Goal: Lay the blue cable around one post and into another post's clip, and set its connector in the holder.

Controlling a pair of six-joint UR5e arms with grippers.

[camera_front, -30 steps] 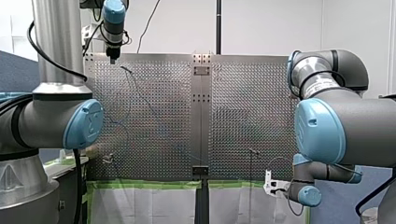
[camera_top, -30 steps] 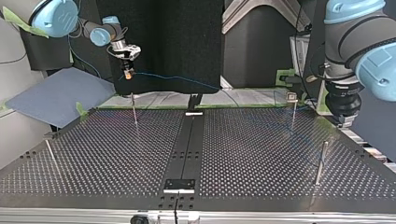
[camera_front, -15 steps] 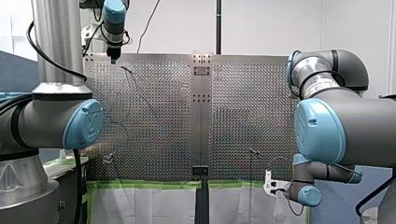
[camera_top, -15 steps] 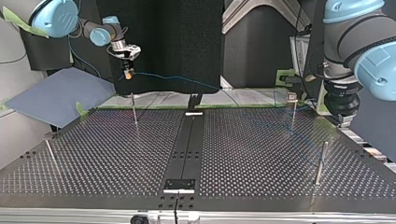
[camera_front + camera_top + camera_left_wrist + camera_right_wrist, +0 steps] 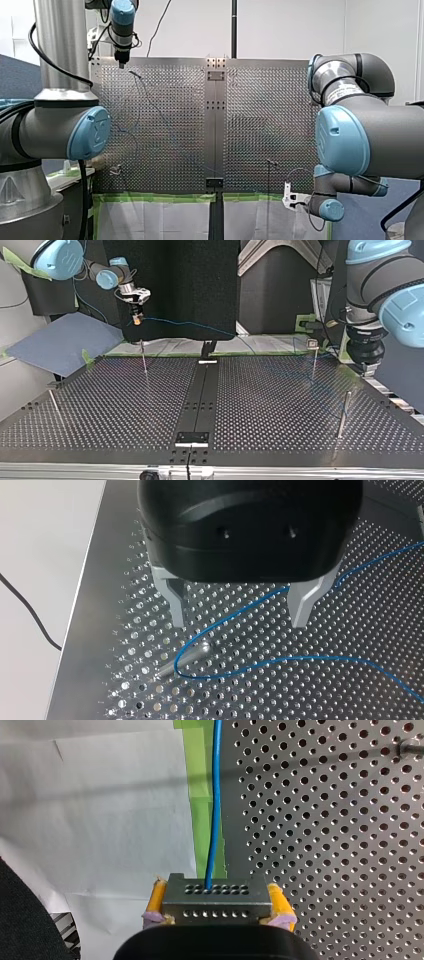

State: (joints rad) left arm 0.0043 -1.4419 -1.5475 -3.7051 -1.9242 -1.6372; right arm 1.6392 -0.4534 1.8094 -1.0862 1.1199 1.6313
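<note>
Cable point(image 5: 216, 795) runs straight ahead from the connector point(image 5: 215, 906), which my right gripper point(image 5: 217, 896) clamps between its yellow pads point(image 5: 156, 896), above the green tape point(image 5: 200, 780) at the edge of the table point(image 5: 325, 820). In the top view that gripper hangs in the air beyond the table's far edge, at the view's left, and the cable stretches from it toward the right. Farther along, in the left wrist view, the cable bends in a loop around a post point(image 5: 192, 656). My left gripper point(image 5: 239, 622) hovers over that post with its metal fingers point(image 5: 301, 605) spread wide, holding nothing, and the cable passes beneath the gap between them.
</note>
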